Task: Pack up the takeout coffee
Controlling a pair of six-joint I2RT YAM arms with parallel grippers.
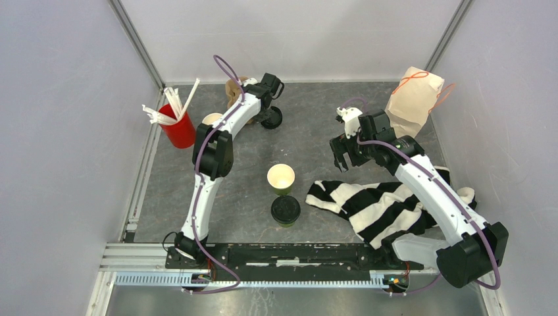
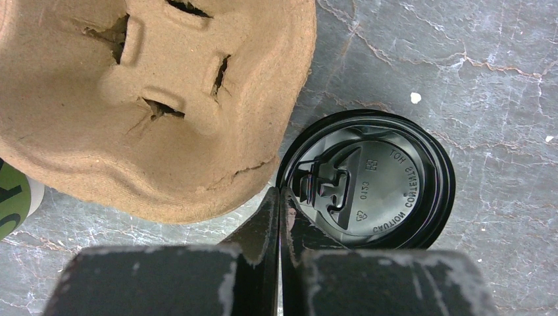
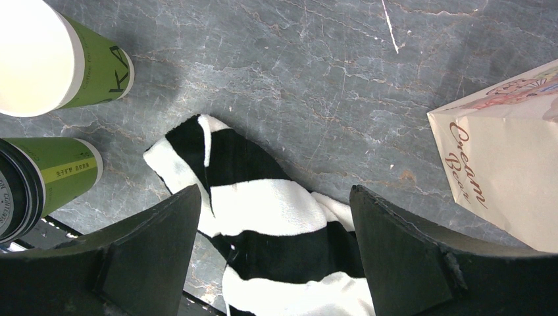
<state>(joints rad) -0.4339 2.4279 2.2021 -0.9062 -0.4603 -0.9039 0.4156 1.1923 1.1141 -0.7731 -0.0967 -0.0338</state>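
An open green cup [image 1: 281, 178], cream inside, stands mid-table; it also shows in the right wrist view [image 3: 99, 69]. A green cup with a black lid [image 1: 285, 210] stands just in front of it, also in the right wrist view [image 3: 62, 172]. A loose black lid [image 1: 272, 118] lies at the back beside the brown pulp carrier [image 1: 233, 90]. My left gripper [image 1: 266, 110] is shut, its tips [image 2: 280, 192] pinched on the near rim of that lid [image 2: 375, 178]. My right gripper [image 1: 341, 160] hangs open and empty [image 3: 275, 191] over the cloth.
The carrier [image 2: 145, 99] touches the lid's left side. Another cream-rimmed green cup [image 1: 211, 119] sits under my left arm. A red cup with white straws [image 1: 177, 128] is at back left. A striped cloth [image 1: 381, 201] lies right of centre, a paper bag [image 1: 413, 99] at back right.
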